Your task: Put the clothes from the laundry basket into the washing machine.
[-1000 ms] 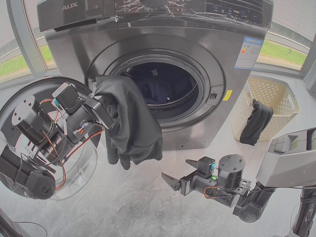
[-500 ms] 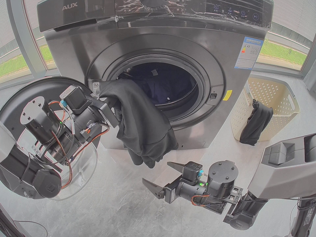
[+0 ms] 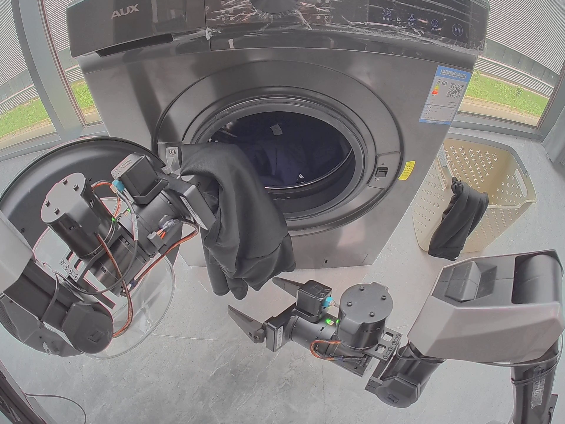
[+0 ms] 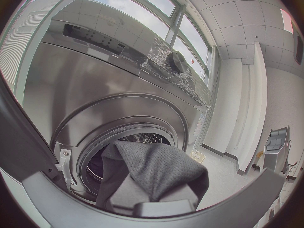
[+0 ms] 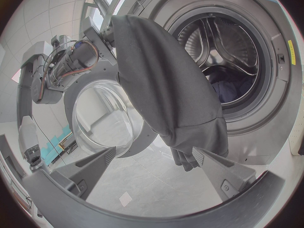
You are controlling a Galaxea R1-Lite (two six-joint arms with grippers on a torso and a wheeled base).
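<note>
Black garment [image 3: 247, 225] hangs before the open washing machine [image 3: 353, 72].

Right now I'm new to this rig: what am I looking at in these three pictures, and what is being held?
It is a two-armed robot at a front-loading washing machine with its door swung open. The wide picture comes from a camera on its head; the other two come from cameras on each wrist. The left gripper is shut on a dark garment hanging before the drum opening. The right gripper is open and empty, below it. A second garment drapes over the laundry basket rim.
</note>
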